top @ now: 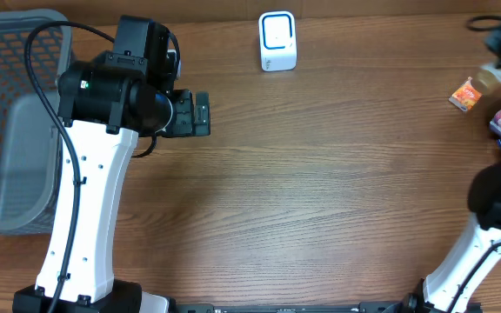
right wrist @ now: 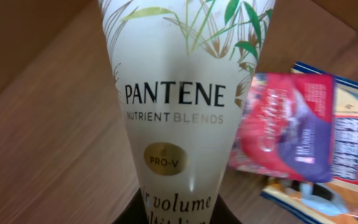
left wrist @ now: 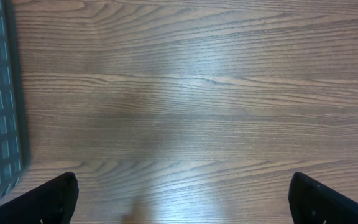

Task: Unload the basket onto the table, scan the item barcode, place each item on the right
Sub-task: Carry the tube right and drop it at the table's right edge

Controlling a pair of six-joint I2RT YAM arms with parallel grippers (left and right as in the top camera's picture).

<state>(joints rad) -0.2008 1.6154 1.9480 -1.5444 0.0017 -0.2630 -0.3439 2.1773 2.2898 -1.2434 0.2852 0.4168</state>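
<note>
Wood-grain table (top: 320, 191) is recorded under both arms, with the scanner (top: 277, 41) standing upright at its far edge, near the middle.

Item: a Pantene tube (right wrist: 179, 124) is located well to the right of the scanner, at the table's right end. It is grasped at its lower end by the right fingers (right wrist: 124, 216), which are clenched on it. It has been lifted clear of the table. Its printed front is turned to the wrist camera, and no barcode is seen on that face.

Other goods: several packets (right wrist: 284, 124) lie just beside the tube, likewise well right of the scanner. They are not held.

Left side: the left fingers (left wrist: 48, 199) are spread wide and released, with nothing between them, over bare wood to the left of the scanner. A grey basket (top: 7, 113) stands further left.

Progress, as judged: the pick-up appears to be done. The scan itself appears to be done too, since the tube is being put down with the goods at the right end. Left to do is the letting go of the tube by the packets at the table's right end. The barcode is presumed to be on the hidden back.
</note>
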